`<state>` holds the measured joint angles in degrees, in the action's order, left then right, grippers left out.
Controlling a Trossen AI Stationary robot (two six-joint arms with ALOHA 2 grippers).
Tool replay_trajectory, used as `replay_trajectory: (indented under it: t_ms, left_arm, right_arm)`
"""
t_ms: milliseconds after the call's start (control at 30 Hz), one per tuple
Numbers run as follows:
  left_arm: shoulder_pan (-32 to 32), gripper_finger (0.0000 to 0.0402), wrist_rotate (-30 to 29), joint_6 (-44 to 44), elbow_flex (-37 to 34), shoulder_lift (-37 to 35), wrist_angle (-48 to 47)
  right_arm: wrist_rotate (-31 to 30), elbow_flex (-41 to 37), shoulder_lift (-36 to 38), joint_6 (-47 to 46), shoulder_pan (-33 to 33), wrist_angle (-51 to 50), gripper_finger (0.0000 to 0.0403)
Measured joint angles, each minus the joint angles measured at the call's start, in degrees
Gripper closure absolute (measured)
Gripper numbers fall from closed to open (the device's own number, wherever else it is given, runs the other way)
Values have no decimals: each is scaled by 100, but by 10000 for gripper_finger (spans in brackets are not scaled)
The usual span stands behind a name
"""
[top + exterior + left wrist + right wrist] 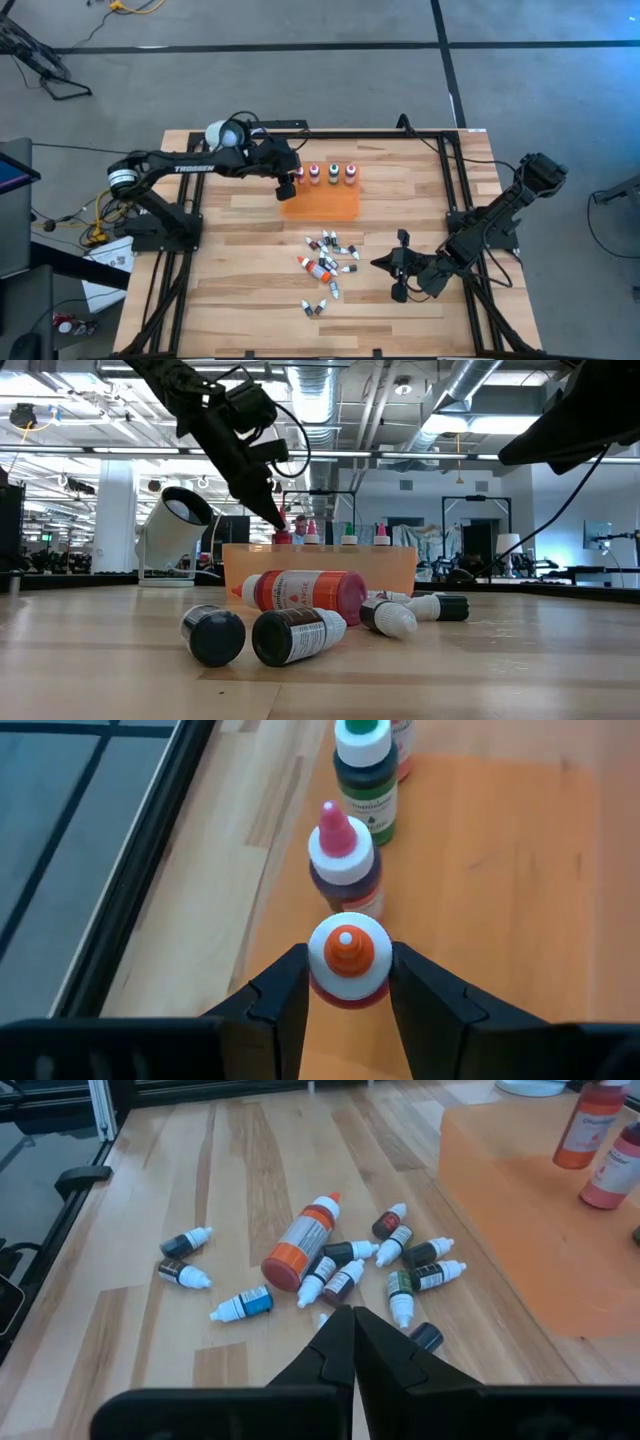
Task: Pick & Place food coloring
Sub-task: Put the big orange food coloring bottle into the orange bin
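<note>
A flat orange tray lies at the table's far middle. Three capped food coloring bottles stand in a row along its far edge. At the row's left end my left gripper is shut on a red bottle with a white, orange-tipped cap. A pile of small food coloring vials and one bigger orange bottle lies on the wood nearer the front; the same pile shows in the right wrist view. My right gripper hangs shut just right of the pile, holding nothing. My left gripper pinches the red bottle at its white cap between the two fingers, one on each side. The fingers slant down from the table's left, in line with the bottle row. The bottle stands upright over the tray's far left corner; the cap hides its base.
A white cylinder-shaped lamp sits at the far left behind my left arm. Black frame rails run along the table's sides and back. Two stray vials lie near the front. The tray's near half is bare.
</note>
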<state>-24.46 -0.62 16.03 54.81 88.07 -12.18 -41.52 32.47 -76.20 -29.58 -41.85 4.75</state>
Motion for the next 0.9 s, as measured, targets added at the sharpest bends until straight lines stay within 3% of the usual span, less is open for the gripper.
replay_trajectory:
  t_ms: [900]
  left_arm:
    - [-263, 283, 492, -32, 17, 477, 341]
  right_arm:
    - [-9, 0, -2, 0, 0, 9, 402]
